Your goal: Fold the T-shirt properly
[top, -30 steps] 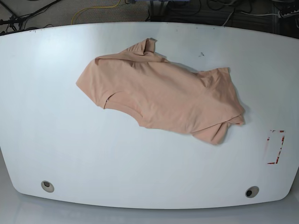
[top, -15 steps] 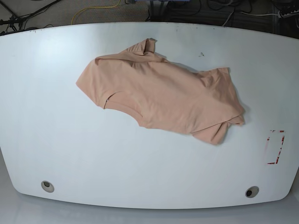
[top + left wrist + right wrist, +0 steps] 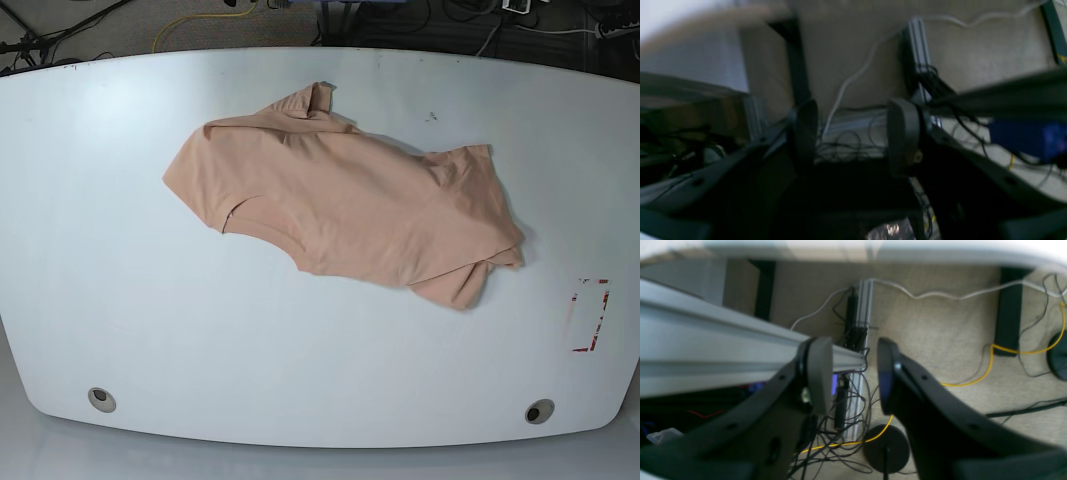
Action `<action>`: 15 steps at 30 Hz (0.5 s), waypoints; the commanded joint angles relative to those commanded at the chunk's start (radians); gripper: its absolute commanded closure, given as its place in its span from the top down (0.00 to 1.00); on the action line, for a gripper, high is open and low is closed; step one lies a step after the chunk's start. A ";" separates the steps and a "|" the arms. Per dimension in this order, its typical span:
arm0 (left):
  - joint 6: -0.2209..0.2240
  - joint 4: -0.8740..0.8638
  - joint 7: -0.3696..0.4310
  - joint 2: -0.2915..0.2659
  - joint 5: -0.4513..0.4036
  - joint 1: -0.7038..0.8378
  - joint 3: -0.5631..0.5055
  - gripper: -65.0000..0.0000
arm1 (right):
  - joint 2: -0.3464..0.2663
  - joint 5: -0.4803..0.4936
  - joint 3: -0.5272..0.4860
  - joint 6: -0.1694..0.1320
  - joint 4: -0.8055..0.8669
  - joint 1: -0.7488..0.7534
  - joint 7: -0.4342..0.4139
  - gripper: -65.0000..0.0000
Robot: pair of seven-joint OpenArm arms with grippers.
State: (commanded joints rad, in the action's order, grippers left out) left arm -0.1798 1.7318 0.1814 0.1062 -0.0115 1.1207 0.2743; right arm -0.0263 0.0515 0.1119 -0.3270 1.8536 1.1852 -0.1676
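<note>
The T-shirt (image 3: 350, 205) lies crumpled on the white bench (image 3: 200, 320), spread slantwise from upper left to lower right across the middle, its peach cloth plain on the side that shows. One end bunches up into a small peak near the far edge of the bench, and at the lower right a fold of cloth is tucked under the rest. A red-marked rectangle (image 3: 590, 315) sits on the bench near its right edge, well apart from the shirt. Only the tips of the arms show at the top edge of the base view.

The left claw (image 3: 853, 133) hangs below the level of the bench top, its fingers (image 3: 903, 133) spread with nothing between them; the view is blurred, but behind it seem to be carpet, a pale cable (image 3: 853, 76) and dark frame legs. The right claw (image 3: 853, 373) is likewise spread and empty, pointing at the carpeted floor (image 3: 940, 333), with an aluminium rail (image 3: 723, 350) just beside its left finger, a yellow cable (image 3: 990, 373) trailing across the carpet and a tangle of dark wires beneath
</note>
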 joint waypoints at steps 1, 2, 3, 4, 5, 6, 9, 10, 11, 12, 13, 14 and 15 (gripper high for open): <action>0.000 0.005 0.003 0.001 0.007 0.003 0.006 0.47 | 0.000 0.000 0.000 0.000 0.005 0.004 0.000 0.33; 0.000 0.009 0.006 0.001 0.018 0.006 0.013 0.47 | 0.000 0.000 0.000 0.000 0.012 0.007 0.000 0.33; -0.001 0.013 0.008 0.001 0.028 0.010 0.020 0.47 | 0.000 0.000 -0.001 0.000 0.019 0.010 0.001 0.33; -0.001 0.017 0.011 0.001 0.038 0.013 0.026 0.47 | 0.000 0.001 -0.002 0.000 0.024 0.015 0.001 0.33; -0.002 0.021 0.015 0.001 0.048 0.017 0.033 0.47 | 0.000 0.002 -0.002 0.000 0.030 0.019 0.002 0.33; -0.002 0.028 0.017 0.001 0.055 0.021 0.038 0.47 | 0.001 0.001 -0.001 0.001 0.036 0.022 0.001 0.33; -0.001 0.076 0.018 -0.004 0.072 0.044 0.066 0.47 | 0.005 -0.002 0.003 0.003 0.082 0.031 0.002 0.32; -0.001 0.084 0.018 -0.004 0.073 0.046 0.069 0.47 | 0.006 -0.002 0.004 0.003 0.090 0.032 0.001 0.32; -0.001 0.093 0.019 -0.004 0.075 0.049 0.072 0.47 | 0.007 -0.002 0.005 0.003 0.097 0.034 0.001 0.32; -0.001 0.102 0.019 -0.004 0.076 0.051 0.075 0.47 | 0.007 -0.001 0.006 0.003 0.105 0.035 0.001 0.32; -0.001 0.111 0.019 -0.004 0.078 0.053 0.078 0.47 | 0.008 -0.001 0.006 0.003 0.114 0.036 0.002 0.32; 0.000 0.120 0.019 -0.004 0.077 0.056 0.080 0.47 | 0.009 -0.002 0.008 0.003 0.120 0.036 0.002 0.32; 0.000 0.129 0.020 -0.004 0.077 0.060 0.082 0.47 | 0.011 -0.002 0.009 0.003 0.127 0.037 0.001 0.32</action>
State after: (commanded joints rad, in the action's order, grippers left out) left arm -0.1801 1.8611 0.2017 0.1025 0.0651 1.1804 0.3562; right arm -0.0158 0.0493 0.1211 -0.3239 1.9806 1.2221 -0.1664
